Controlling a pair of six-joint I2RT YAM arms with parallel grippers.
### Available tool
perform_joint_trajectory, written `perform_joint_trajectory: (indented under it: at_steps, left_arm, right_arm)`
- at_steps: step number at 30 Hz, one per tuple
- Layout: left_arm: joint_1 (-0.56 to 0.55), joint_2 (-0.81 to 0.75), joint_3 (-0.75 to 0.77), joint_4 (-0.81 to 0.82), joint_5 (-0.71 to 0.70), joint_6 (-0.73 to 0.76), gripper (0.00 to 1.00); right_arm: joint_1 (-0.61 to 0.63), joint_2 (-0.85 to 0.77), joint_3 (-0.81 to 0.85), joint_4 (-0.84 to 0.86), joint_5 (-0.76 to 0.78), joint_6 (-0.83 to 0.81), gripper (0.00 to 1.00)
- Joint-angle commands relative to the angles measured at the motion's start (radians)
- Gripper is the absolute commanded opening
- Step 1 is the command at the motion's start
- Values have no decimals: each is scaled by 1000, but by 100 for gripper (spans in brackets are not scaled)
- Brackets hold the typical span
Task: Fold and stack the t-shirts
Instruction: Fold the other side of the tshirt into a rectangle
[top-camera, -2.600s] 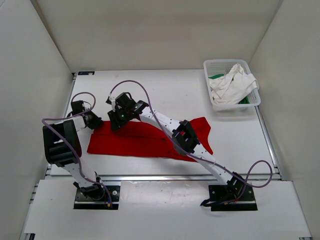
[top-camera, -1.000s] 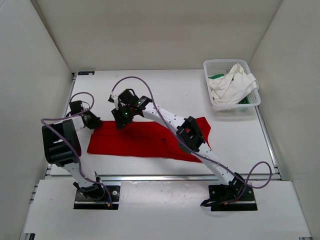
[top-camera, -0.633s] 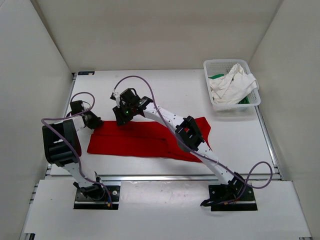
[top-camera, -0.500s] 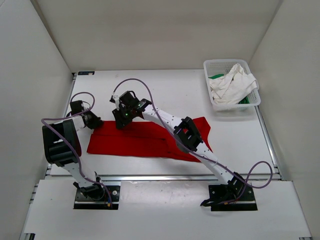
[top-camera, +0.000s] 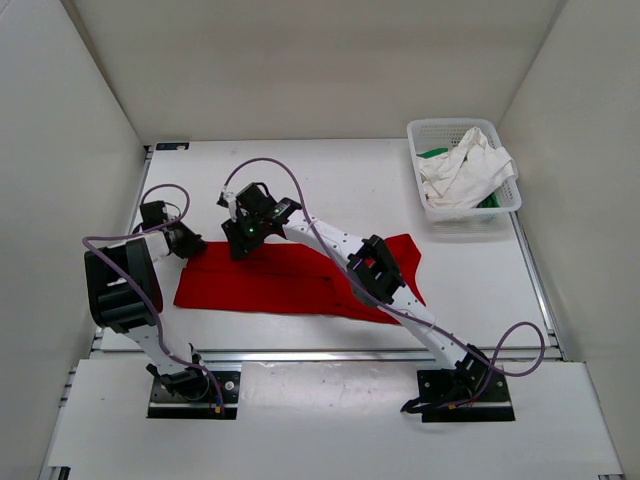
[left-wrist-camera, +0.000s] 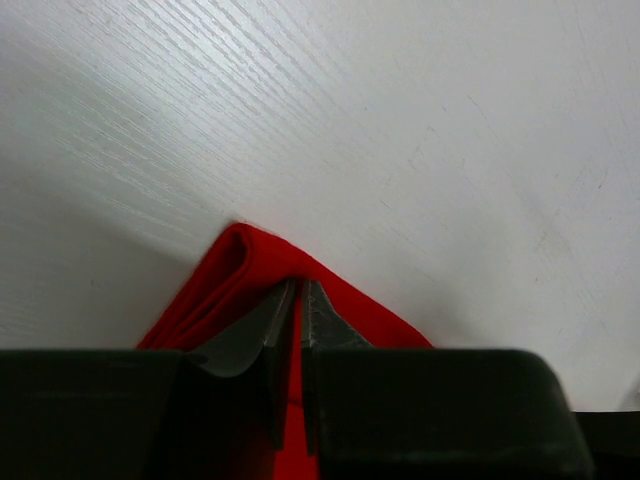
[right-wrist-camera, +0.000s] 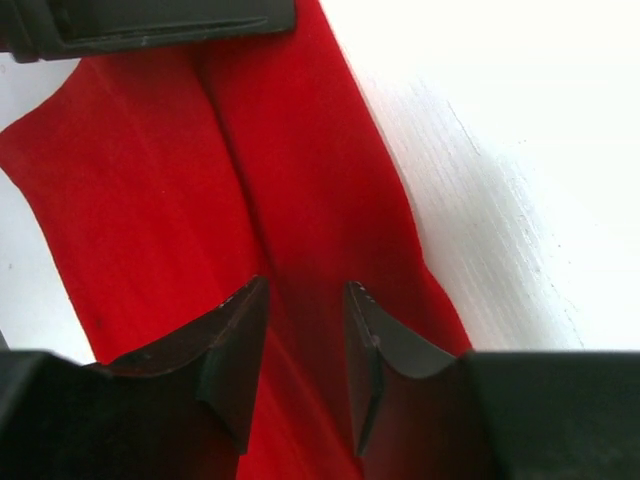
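One bright red cloth t-shirt (top-camera: 290, 285) lies flat; one off-white t-shirt (top-camera: 460, 175) and one green t-shirt (top-camera: 432, 154) share one white plastic mesh basket (top-camera: 440, 128). The left gripper (left-wrist-camera: 298, 300) pinches the red corner; the right gripper (right-wrist-camera: 305, 300) gapes, empty.

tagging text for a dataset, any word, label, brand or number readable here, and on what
None can be read.
The small dark tag at the far left corner of the table is too small to show any writing.
The red t-shirt and the white basket show no print.

Bright even light, soft shadows, pics sharp.
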Motion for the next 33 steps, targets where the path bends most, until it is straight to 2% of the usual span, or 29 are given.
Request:
perform_joint_trajectory:
  at_steps: [1, 11, 18, 20, 25, 29, 31, 33]
  left_arm:
    - [15, 9, 26, -14, -15, 20, 19]
    - [1, -8, 20, -3, -12, 7, 19]
    - [13, -5, 27, -7, -1, 7, 19]
    - [13, -4, 24, -7, -9, 7, 19]
    - [12, -5, 21, -7, 2, 7, 19]
    - [7, -2, 23, 0, -4, 0, 18]
    - [9, -2, 23, 3, 11, -1, 19]
    - [7, -10, 23, -6, 3, -1, 19]
  right_arm:
    - [6, -68, 51, 5, 19, -7, 35]
    - [6, 12, 39, 49, -42, 30, 37]
    - [11, 3, 28, 29, -90, 20, 33]
    - [12, 6, 26, 22, -104, 24, 28]
    - [18, 10, 23, 13, -88, 18, 33]
    - [14, 10, 23, 11, -108, 18, 23]
    - [21, 9, 26, 16, -96, 18, 21]
    - [15, 4, 22, 16, -120, 23, 12]
